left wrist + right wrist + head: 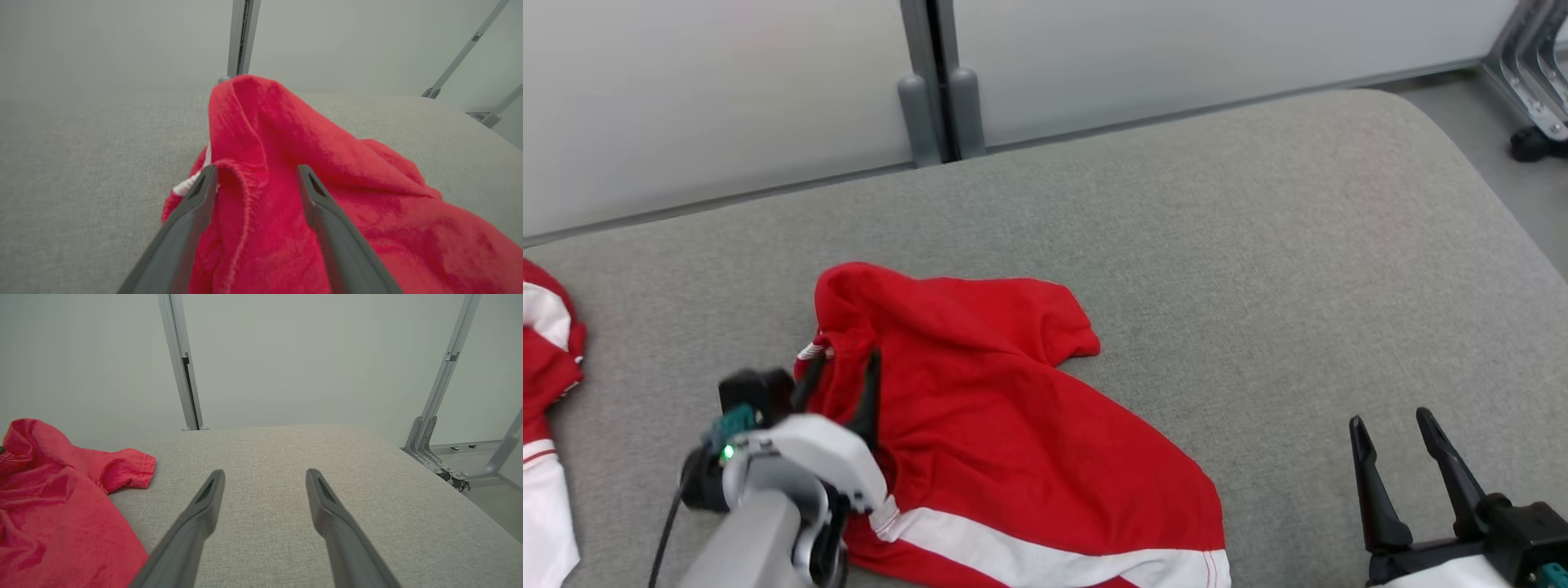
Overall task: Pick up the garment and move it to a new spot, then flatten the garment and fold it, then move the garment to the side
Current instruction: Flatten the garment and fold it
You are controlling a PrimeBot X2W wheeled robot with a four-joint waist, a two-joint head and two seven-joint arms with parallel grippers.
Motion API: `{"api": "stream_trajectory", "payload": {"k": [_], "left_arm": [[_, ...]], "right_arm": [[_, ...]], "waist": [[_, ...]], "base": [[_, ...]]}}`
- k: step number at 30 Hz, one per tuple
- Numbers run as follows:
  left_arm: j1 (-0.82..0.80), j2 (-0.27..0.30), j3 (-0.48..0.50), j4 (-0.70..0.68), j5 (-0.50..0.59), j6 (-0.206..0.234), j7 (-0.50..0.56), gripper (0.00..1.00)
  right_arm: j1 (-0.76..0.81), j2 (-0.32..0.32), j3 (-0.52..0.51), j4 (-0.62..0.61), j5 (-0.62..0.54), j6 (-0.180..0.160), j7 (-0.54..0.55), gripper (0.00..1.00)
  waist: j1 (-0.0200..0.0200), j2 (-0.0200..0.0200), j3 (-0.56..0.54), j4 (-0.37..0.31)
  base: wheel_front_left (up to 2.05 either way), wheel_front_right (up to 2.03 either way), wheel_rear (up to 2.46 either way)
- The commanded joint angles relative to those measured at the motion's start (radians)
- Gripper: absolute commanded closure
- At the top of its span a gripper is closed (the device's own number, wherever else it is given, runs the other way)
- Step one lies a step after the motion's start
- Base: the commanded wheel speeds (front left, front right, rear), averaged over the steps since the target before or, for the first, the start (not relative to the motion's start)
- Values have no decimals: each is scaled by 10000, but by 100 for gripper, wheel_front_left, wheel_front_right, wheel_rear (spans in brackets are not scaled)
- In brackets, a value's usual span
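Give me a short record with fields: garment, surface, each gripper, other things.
garment: red fabric shirt with white band, crumpled, not flattened
surface: grey woven cushion
left gripper: open, fingers astride a raised fold of the shirt
right gripper: open, above bare cushion, apart from the shirt
other: second red and white garment at left edge

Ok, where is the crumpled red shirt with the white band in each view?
Head view: the crumpled red shirt with the white band lies left of centre on the grey padded surface.
Left wrist view: the shirt rises at centre and spreads lower right, between the open jaws of the left gripper.
Right wrist view: the shirt lies at the left edge and lower left.
Shared landmark: the grey vertical post against the wall behind.
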Motion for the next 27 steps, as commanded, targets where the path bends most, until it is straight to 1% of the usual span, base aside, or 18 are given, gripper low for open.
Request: {"api": "stream_trajectory", "payload": {"k": [1, 4, 8, 14, 15, 19, 22, 23, 24, 25, 26, 27], "left_arm": [[400, 96, -10, -325, -41, 64, 82, 0], [1511, 228, -140, -1595, -169, 311, 585, 0], [2862, 604, -574, -3627, -147, 674, 1746, 0], [3861, 1315, -1030, -6053, 90, 1183, 3168, 0], [3943, 1419, -1088, -6383, 85, 1232, 3383, 0], [4019, 1861, -1424, -7256, 283, 1157, 4137, 0], [3983, 1867, -1476, -7435, 242, 1222, 4329, 0], [3931, 1920, -1501, -7409, 267, 1254, 4451, 9], [3879, 1976, -1531, -7353, 306, 1242, 4525, 26], [3817, 1976, -1536, -7311, 316, 1249, 4558, 41], [3751, 1952, -1531, -7257, 297, 1240, 4560, 47], [3718, 1925, -1518, -7178, 247, 1212, 4560, 46]], "right_arm": [[126, -49, -23, -9, -1, -3, -5, 0], [265, -48, -83, -67, 23, -3, -5, 0], [363, -49, -28, -99, 16, -3, -5, 0], [255, -51, 40, -53, 38, -3, -5, 0], [237, -49, 53, -49, 48, -3, -6, 0], [163, -51, 105, -36, 86, -3, -5, 0], [162, -49, 114, -32, 117, -3, -5, 0], [155, -51, 91, -20, 144, -3, -6, 0], [150, -51, 82, -10, 150, -3, -5, 0], [142, -48, 75, 18, 179, -3, -6, 0], [122, -48, 87, 34, 188, -3, -5, 0], [103, -49, 102, 46, 197, -3, -5, 0]], "waist": [[0, 0, -291, 256], [0, 0, -463, 504], [0, 0, -516, 797], [0, 0, -474, 931], [0, 0, -463, 926], [0, 0, -382, 850], [0, 0, -328, 801], [0, 0, -311, 782], [0, 0, -297, 762], [0, 0, -284, 740], [0, 0, -272, 717], [0, 0, -265, 698]], "base": [[0, 0, 0], [0, 0, 0], [0, 0, 0], [0, 0, 0], [0, 0, 0], [0, 0, 0], [0, 0, 0], [0, 0, 0], [0, 0, 0], [0, 0, 0], [0, 0, 0], [0, 0, 0]]}}
